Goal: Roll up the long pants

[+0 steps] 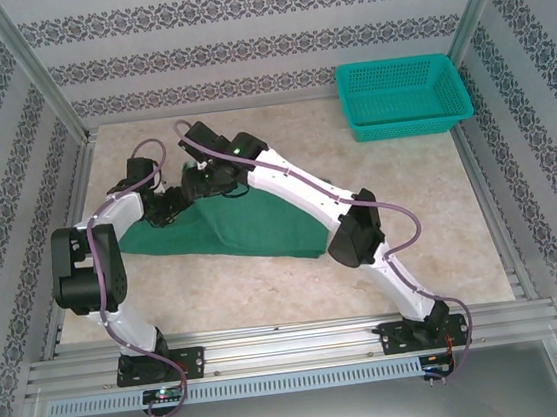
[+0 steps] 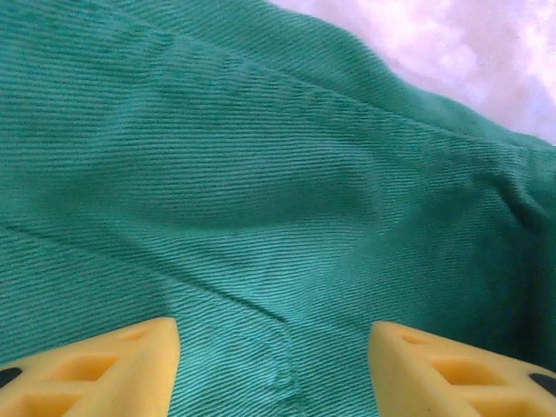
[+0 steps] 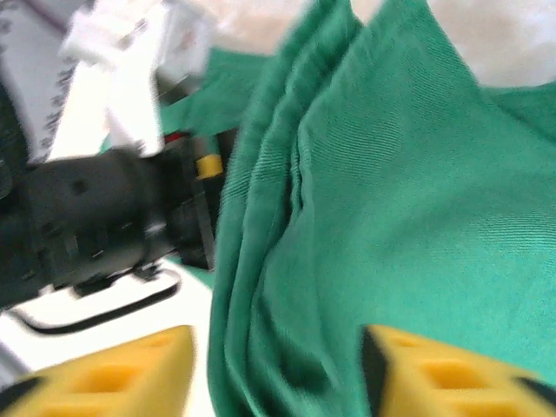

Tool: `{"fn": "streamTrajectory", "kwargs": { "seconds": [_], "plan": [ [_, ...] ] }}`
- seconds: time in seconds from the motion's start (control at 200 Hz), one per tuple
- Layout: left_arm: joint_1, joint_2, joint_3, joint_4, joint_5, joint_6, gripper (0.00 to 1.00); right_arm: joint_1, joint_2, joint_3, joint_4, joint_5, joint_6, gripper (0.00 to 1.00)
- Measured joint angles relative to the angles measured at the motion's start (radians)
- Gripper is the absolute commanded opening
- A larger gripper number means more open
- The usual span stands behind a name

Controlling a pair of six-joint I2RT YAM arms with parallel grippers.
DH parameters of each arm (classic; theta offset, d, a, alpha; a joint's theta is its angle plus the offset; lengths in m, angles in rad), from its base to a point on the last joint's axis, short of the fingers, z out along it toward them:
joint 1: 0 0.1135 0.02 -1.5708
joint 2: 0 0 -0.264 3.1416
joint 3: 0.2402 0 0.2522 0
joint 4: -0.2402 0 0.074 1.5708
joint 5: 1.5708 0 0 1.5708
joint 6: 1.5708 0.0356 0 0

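The long pants lie folded as a dark green wedge on the table, left of centre. Both grippers hang over their upper left end. My left gripper is open, its yellow fingertips spread wide over ribbed green cloth with a seam running between them. My right gripper sits just right of the left one and is also open. In the blurred right wrist view a bunched fold of the pants runs up between its fingers, and the left arm's black wrist is close on the left.
A teal plastic mesh basket stands at the back right. Beige table surface lies bare to the right of the pants. Metal frame rails run along the left, right and near edges.
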Motion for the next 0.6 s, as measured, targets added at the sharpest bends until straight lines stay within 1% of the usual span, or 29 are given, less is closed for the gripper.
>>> {"fn": "streamTrajectory", "kwargs": {
  "seconds": [0.07, 0.105, 0.145, 0.26, 0.355, 0.47, 0.6],
  "plan": [
    [0.000, 0.019, 0.006, 0.023, 0.036, -0.001, 0.61, 0.002, -0.006, -0.008, -0.019, -0.012, -0.006, 0.98],
    [0.000, 0.034, 0.007, 0.040, 0.055, -0.004, 0.61, -0.001, -0.026, -0.047, -0.008, -0.013, -0.009, 0.98],
    [0.000, 0.052, 0.007, 0.060, 0.076, -0.008, 0.60, -0.008, -0.070, -0.131, 0.011, -0.016, -0.008, 0.98],
    [0.000, 0.107, 0.007, 0.107, 0.127, -0.024, 0.60, -0.057, -0.264, -0.476, 0.097, -0.029, 0.004, 0.98],
    [0.002, 0.116, 0.002, 0.148, 0.156, -0.036, 0.60, -0.123, -0.391, -0.653, 0.132, -0.030, 0.015, 0.98],
    [0.007, 0.100, -0.042, 0.207, 0.159, -0.058, 0.59, -0.181, -0.492, -0.780, 0.185, -0.014, 0.022, 0.98],
    [0.018, 0.058, -0.101, 0.249, 0.155, -0.087, 0.60, -0.180, -0.546, -0.879, 0.222, -0.012, 0.032, 0.98]
  ]
}}
